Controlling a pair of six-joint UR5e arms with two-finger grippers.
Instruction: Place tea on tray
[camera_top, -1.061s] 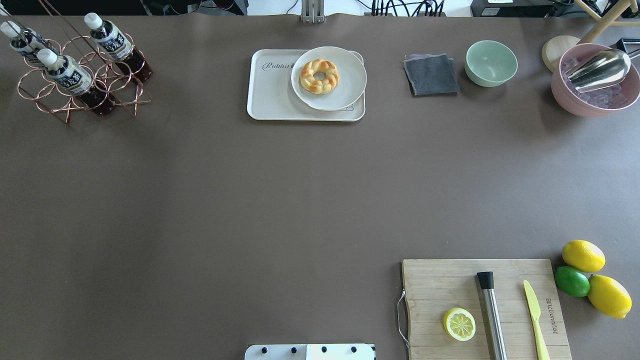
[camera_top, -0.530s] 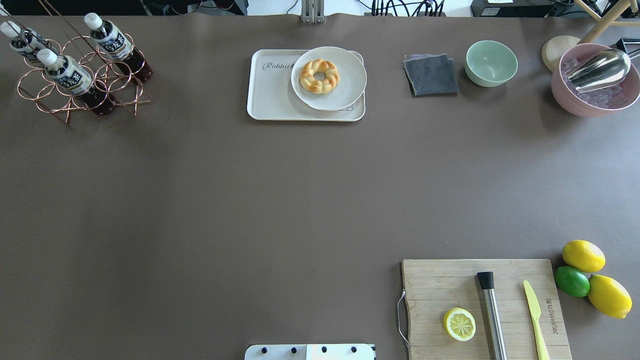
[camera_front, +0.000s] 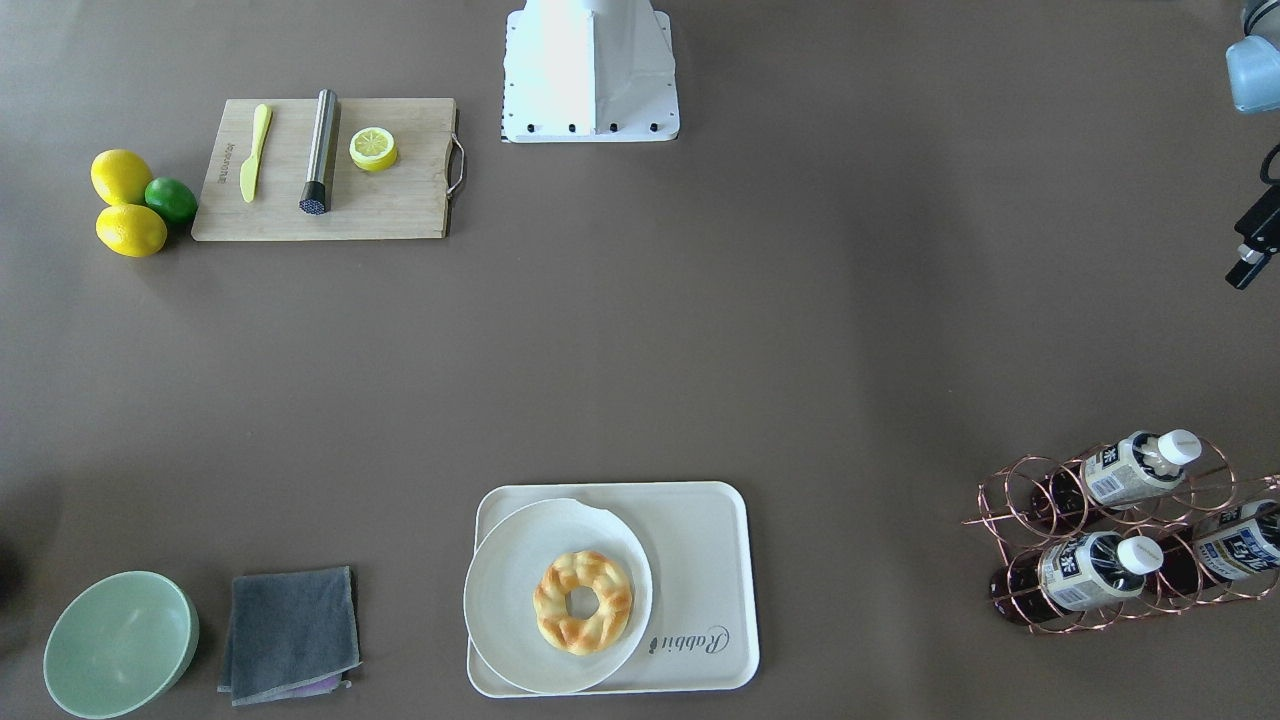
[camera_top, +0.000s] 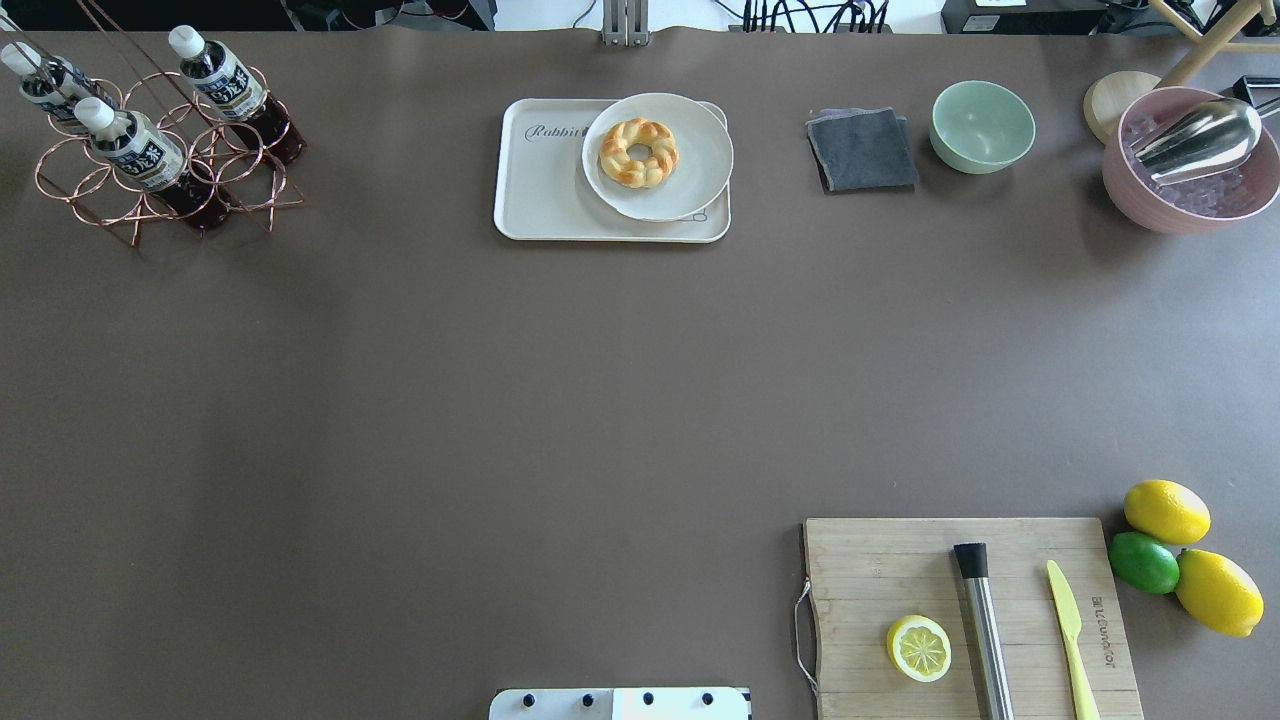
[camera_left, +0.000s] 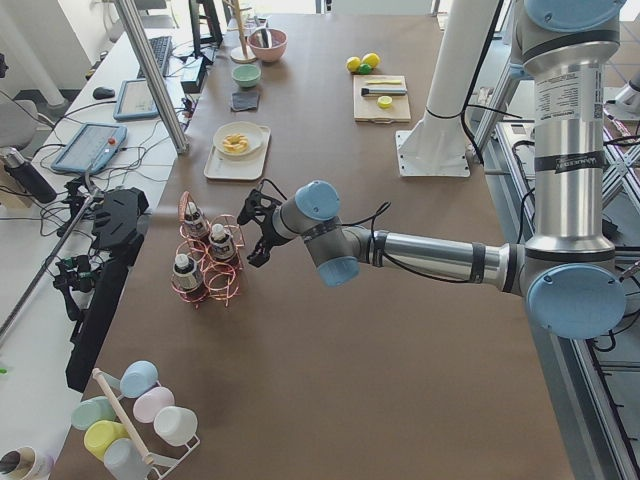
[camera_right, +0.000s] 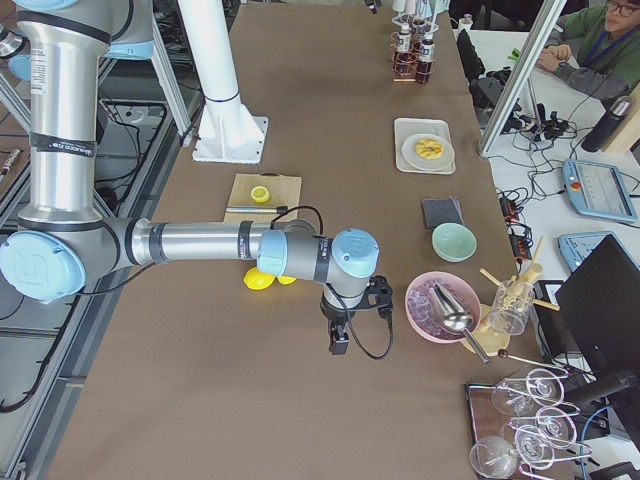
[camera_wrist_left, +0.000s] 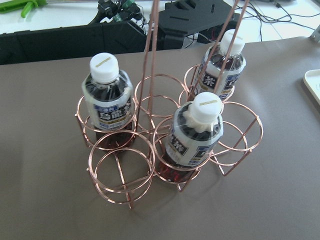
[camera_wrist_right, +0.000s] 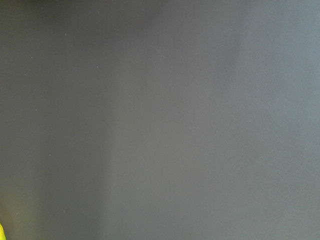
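Three tea bottles stand in a copper wire rack (camera_top: 150, 190) at the table's far left: one at the back (camera_top: 215, 80), one in front (camera_top: 130, 145) and one at the edge (camera_top: 40, 80). The left wrist view looks down on them (camera_wrist_left: 197, 135). The cream tray (camera_top: 545, 190) lies at the far middle, and a white plate (camera_top: 690, 185) with a braided donut (camera_top: 639, 152) covers its right part. My left gripper (camera_left: 255, 230) hovers close beside the rack; it is open. My right gripper (camera_right: 340, 335) hangs over bare table near the pink bowl; it is open.
A grey cloth (camera_top: 862, 150), a green bowl (camera_top: 983, 125) and a pink bowl of ice with a metal scoop (camera_top: 1190, 190) stand at the far right. A wooden cutting board (camera_top: 870, 570) with a lemon half, muddler and knife is at the near right, with lemons and a lime (camera_top: 1145, 562) beside it.
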